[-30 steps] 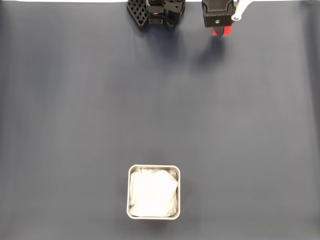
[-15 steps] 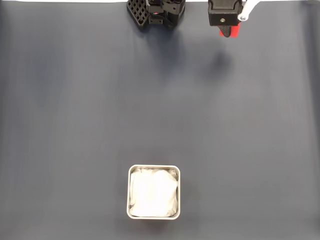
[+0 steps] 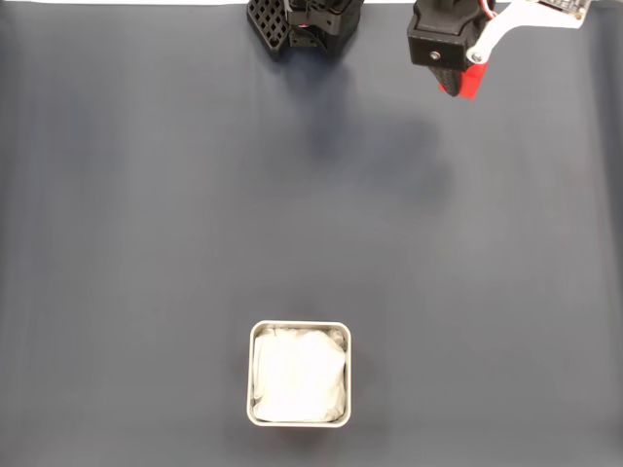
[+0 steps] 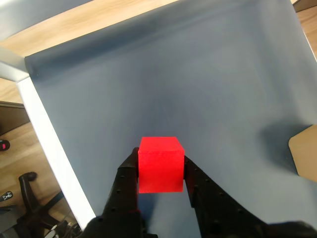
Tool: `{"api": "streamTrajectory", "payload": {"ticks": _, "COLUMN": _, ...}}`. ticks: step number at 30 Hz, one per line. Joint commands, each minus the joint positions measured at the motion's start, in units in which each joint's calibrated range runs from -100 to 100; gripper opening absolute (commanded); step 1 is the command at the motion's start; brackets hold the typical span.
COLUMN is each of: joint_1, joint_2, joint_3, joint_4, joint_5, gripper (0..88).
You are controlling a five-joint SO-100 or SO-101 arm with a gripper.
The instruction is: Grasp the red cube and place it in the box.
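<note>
The red cube [image 4: 159, 164] is pinched between the two black fingers of the tool [image 4: 161, 166] and is held clear above the dark desk [image 3: 175, 214]. In the fixed view, the box [image 3: 300, 375] is seen well apart, near the bottom edge.

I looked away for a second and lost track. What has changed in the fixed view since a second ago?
The gripper, shut on the red cube, has shifted a little right and down in the fixed view and turned, its shadow spreading wider on the mat. The wrist view shows the cube clamped between the fingers. The box has not moved.
</note>
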Motion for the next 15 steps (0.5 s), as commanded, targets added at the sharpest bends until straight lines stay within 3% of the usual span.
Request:
{"api": "streamTrajectory", "payload": {"ticks": 1, "joint_1": 3.1, "joint_2": 2.1, "joint_3": -5.7, "joint_4": 0.5, "joint_5": -0.6, "gripper": 5.7}}
{"api": "streamTrajectory", "payload": {"ticks": 15, "joint_1": 15.2, "joint_2": 10.7, "joint_3": -16.5, "joint_4": 1.0, "joint_5": -0.6, "gripper": 5.3}}
